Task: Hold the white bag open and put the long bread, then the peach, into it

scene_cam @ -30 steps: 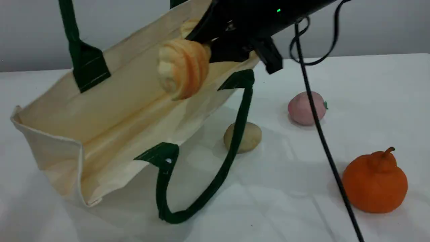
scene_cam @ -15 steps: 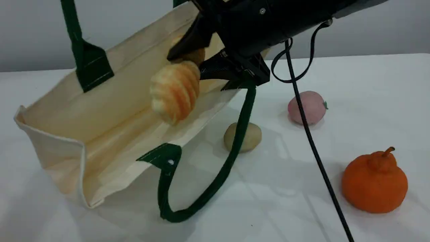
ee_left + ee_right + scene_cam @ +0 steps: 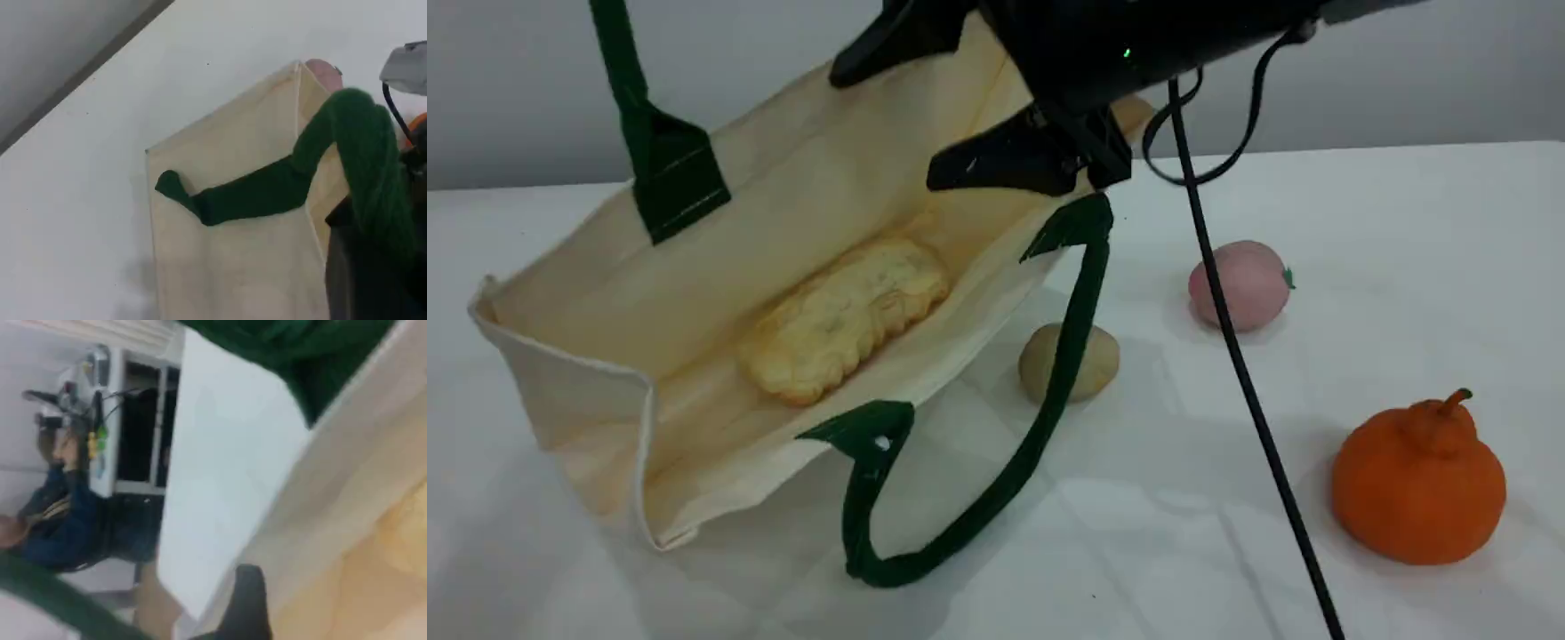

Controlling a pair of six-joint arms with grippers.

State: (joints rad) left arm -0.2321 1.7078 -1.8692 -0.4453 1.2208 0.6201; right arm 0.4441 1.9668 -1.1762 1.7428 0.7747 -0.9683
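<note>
Inside white bag [image 3: 587,293]: long bread [image 3: 843,316].

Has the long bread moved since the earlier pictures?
Yes. The long bread dropped from the right gripper down-left and lies inside the white bag, clear of its green patch.

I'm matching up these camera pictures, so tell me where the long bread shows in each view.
Scene view: long bread lies inside the white bag, left of centre, pale side up.
Left wrist view: not visible.
Right wrist view: too blurred to tell.
Shared landmark: the bag's green handle.
</note>
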